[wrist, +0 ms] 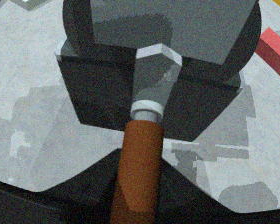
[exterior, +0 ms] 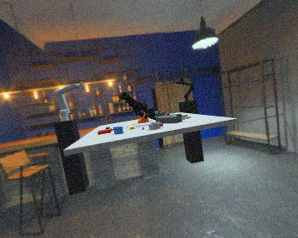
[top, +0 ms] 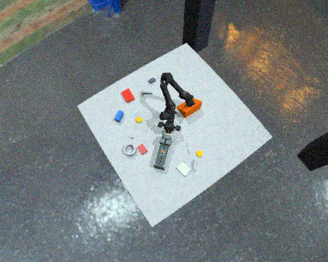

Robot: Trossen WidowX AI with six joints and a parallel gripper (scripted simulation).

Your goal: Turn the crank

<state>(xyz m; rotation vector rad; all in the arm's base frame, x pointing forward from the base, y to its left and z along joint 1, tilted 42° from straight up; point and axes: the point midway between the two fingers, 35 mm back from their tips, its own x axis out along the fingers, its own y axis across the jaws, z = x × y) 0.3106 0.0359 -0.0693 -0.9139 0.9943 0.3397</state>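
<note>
At the machine [top: 160,160] [exterior: 169,119], on its arm-side end, the handle [wrist: 141,167] is grasped between the 2 fingers of the gripper [top: 169,130] [wrist: 136,159]. The crank [wrist: 153,80] is best swung slowly along its own circle, with the grip kept light and the red pointer [top: 163,151] watched. Beyond the fingers, the crank joins the machine.

On the worktop [top: 211,171] [exterior: 158,136], the slide machine [top: 163,152] [exterior: 168,119] is lying between the ring [top: 124,150] [exterior: 154,127] and the square plate [top: 184,169].
</note>
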